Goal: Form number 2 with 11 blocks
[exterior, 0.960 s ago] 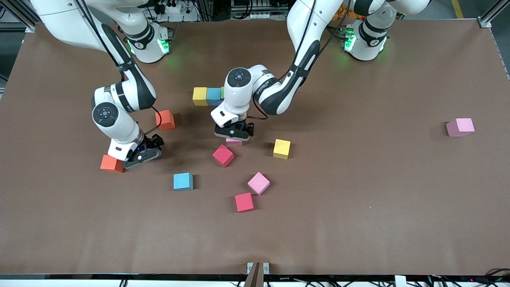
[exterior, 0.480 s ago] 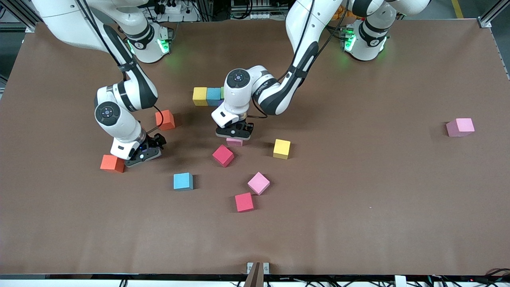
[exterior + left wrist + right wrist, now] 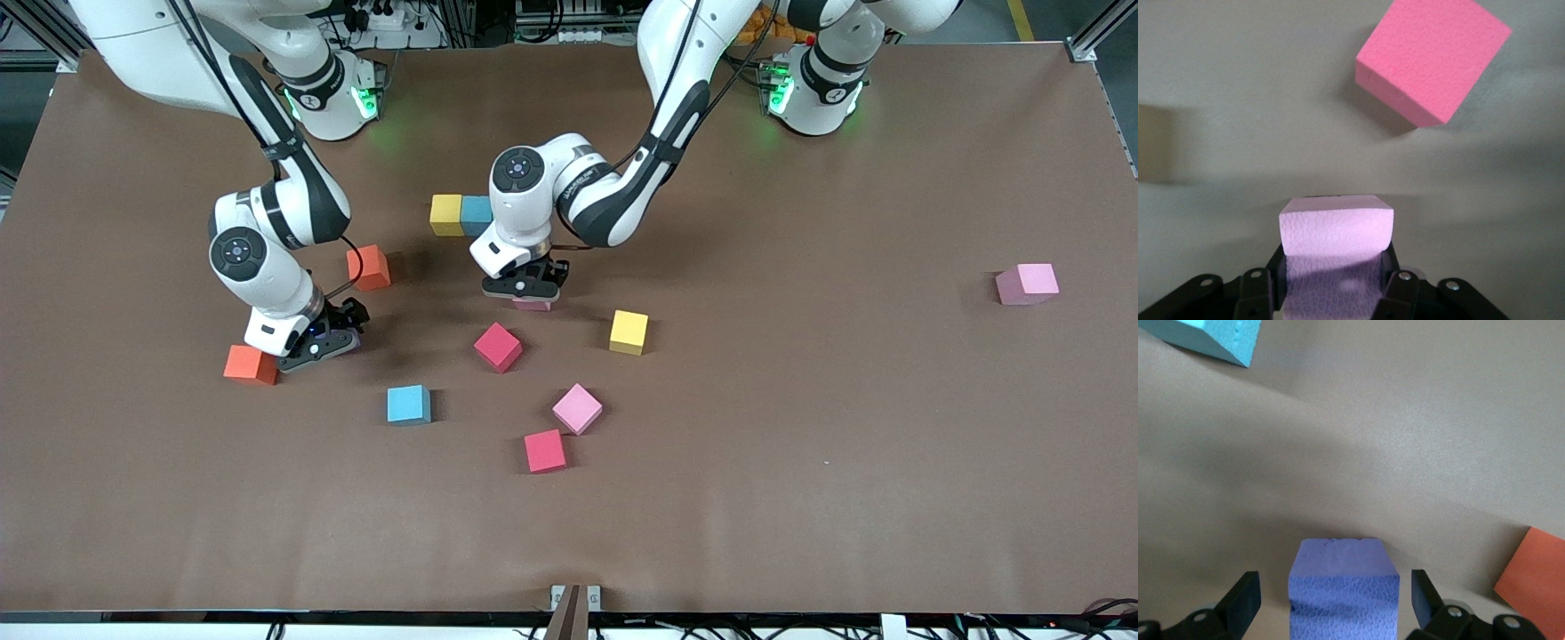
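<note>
Pale pink block (image 3: 1337,230) clamped in left hand (image 3: 1336,283) above table.

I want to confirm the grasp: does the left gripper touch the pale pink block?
Touching. In the left wrist view the pale pink block sits between the fingers of the left gripper, pressed on both sides with no gap.
</note>
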{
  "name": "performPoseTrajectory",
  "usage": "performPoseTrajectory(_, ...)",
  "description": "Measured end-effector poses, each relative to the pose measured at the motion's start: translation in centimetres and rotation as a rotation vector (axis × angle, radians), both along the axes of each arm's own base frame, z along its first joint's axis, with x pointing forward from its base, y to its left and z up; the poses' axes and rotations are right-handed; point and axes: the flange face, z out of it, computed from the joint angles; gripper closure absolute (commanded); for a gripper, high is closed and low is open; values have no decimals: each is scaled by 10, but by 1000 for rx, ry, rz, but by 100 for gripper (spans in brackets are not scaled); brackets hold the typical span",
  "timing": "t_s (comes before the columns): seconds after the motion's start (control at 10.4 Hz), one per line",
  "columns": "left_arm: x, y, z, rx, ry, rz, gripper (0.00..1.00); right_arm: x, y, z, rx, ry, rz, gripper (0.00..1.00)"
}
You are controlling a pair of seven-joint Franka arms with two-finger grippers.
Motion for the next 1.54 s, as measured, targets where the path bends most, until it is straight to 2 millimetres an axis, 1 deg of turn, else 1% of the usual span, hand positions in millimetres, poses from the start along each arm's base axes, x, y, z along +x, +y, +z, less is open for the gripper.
performPoseTrajectory(0.19, -2, -1, 2, -4, 5, 21, 100, -2, -2, -2, -2, 5, -3, 0)
performPoseTrajectory(0.58, 1, -12, 21, -51, 1, 77, 100, -3, -2, -3, -2, 7, -3, 0)
performPoseTrajectory(0.77, 1, -12, 22, -55, 4, 92, 100, -3, -2, -3, -2, 7, -3, 0)
performPoseTrajectory(1.15, -13, -23, 22, -75, 21, 115, 100, -3, -2, -3, -2, 7, -3, 0)
performPoseTrajectory(1.34, -14, -24, 19, -85, 16, 114, 100, -3, -2, -3, -2, 7, -3, 0)
performPoseTrajectory(1.44, -13, -25, 19, -99, 7, 115, 100, -3, -2, -3, -2, 7, -3, 40)
performPoseTrajectory(1.54, -12, -26, 18, -111, 0, 115, 100, -3, -2, -3, -2, 7, -3, 98)
